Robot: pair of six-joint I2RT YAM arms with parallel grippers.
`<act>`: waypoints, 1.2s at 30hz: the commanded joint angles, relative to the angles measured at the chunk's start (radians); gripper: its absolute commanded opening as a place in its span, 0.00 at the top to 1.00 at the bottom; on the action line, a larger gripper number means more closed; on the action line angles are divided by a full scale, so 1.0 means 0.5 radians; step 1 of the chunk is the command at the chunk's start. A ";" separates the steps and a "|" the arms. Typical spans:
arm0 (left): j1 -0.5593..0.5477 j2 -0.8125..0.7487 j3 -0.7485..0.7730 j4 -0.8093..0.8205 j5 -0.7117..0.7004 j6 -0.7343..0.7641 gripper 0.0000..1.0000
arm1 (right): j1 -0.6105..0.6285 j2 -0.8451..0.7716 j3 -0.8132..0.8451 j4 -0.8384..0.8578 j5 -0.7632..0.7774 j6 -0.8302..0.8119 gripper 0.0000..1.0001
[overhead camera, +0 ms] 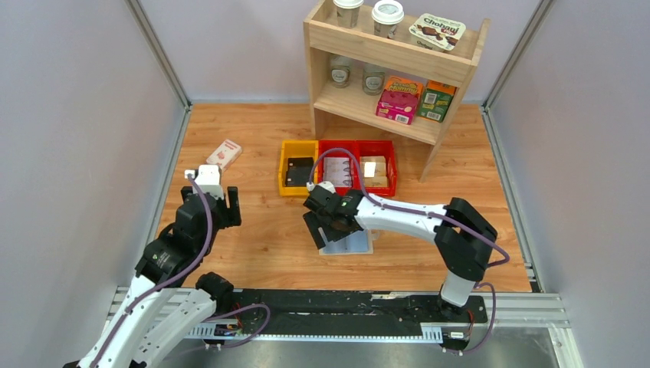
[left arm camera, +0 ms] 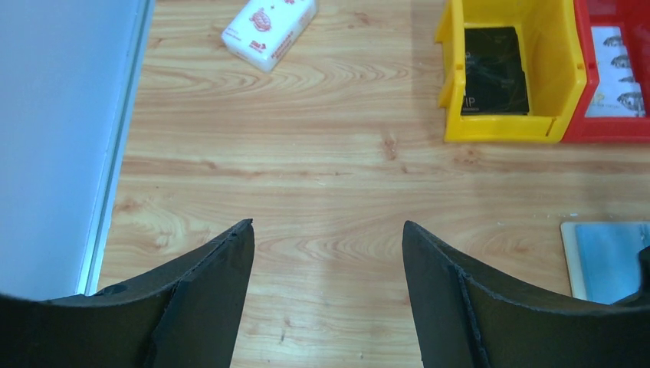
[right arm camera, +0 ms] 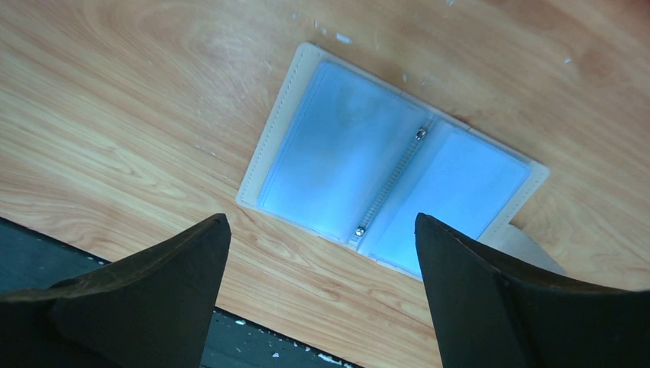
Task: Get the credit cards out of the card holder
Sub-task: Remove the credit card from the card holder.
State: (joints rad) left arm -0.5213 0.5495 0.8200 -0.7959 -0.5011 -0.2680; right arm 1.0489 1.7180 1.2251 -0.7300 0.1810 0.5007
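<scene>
The card holder (right arm camera: 383,169) lies open flat on the wooden table, its blue-grey pockets facing up, and no card shows in them. My right gripper (right arm camera: 320,222) hovers open just above its near edge, holding nothing. From above, that right gripper (overhead camera: 326,226) covers part of the card holder (overhead camera: 354,244). Silver-grey credit cards (left arm camera: 617,73) with faint print lie in the red bin (overhead camera: 356,144). Far to the left, my left gripper (left arm camera: 328,224) is open over bare wood with nothing between its fingers. The card holder's corner (left arm camera: 605,257) shows at the right edge of its view.
A yellow bin (left arm camera: 498,129) holding flat black cards stands beside the red bin, which also holds tan blocks (overhead camera: 374,170). A white-and-red small box (overhead camera: 224,153) lies at the back left. A wooden shelf (overhead camera: 391,69) with cups and cartons stands at the back. The black rail runs along the near edge.
</scene>
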 commanded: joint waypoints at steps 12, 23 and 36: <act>0.003 0.190 0.051 0.036 -0.017 -0.004 0.22 | 0.010 0.411 0.191 -0.172 -0.110 -0.041 0.27; 0.003 0.211 0.054 0.141 0.510 -0.096 0.22 | -0.005 0.264 0.087 -0.059 -0.092 -0.293 0.46; -0.205 0.621 -0.189 0.717 1.235 -0.718 0.23 | -0.211 0.062 -0.229 0.232 -0.328 -0.231 0.72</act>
State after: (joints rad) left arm -0.5449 0.7990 0.7494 -0.5961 0.0044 -0.4927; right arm 0.9894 1.8091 1.1751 -0.6926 0.0746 0.3801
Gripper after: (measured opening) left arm 0.773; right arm 0.317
